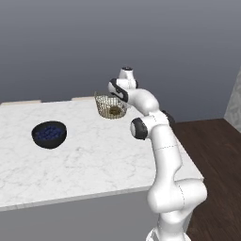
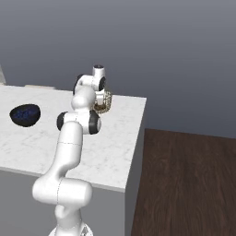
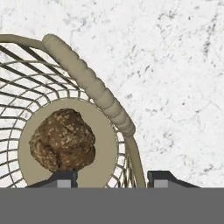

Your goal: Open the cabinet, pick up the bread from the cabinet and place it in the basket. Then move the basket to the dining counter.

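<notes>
Basket sits on the dining counter, bread on its base — the delivery looks done. Gripper fingers are spread, straddling the rim and clasping nothing — next comes a straight lift clear.

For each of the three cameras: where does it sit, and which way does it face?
Left base view: behind-left of the arm, looking forward and down over the counter, berry bowl and basket; arm rises lower right.
Right base view: behind-right, same counter, bowl and basket; arm lower left.
Hand view: looks straight down into the basket at the bread; fingers at bottom, straddling the rim.
</notes>
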Available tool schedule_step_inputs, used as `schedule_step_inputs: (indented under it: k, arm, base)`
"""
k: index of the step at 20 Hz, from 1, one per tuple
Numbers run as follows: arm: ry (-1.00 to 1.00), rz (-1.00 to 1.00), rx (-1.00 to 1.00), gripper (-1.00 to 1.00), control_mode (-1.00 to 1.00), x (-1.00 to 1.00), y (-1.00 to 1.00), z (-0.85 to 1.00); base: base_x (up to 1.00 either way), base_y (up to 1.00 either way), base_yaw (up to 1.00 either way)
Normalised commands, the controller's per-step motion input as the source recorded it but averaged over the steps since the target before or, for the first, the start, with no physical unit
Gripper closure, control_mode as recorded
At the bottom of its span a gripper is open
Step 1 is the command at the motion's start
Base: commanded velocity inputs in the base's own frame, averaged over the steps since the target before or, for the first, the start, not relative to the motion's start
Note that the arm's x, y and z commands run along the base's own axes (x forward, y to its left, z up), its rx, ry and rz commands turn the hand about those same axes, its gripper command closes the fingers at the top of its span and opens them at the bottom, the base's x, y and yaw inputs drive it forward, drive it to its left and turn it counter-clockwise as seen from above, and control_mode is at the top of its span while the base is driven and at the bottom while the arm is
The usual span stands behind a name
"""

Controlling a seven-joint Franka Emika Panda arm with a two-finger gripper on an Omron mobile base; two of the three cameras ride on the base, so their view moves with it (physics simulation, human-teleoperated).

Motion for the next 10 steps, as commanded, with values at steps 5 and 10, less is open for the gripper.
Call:
schedule_step_inputs:
  k: [5, 10]
  arm:
    - [-0.11, -0.01, 0.0, -1.0, -1.0, -0.36, -0.07, 0.0]
    - [-0.09, -0.01, 0.0, -1.0, -1.0, -0.98, -0.41, 0.0]
  base:
    - [0.0, 0.0, 0.0]
    - [0.0, 0.0, 0.0]
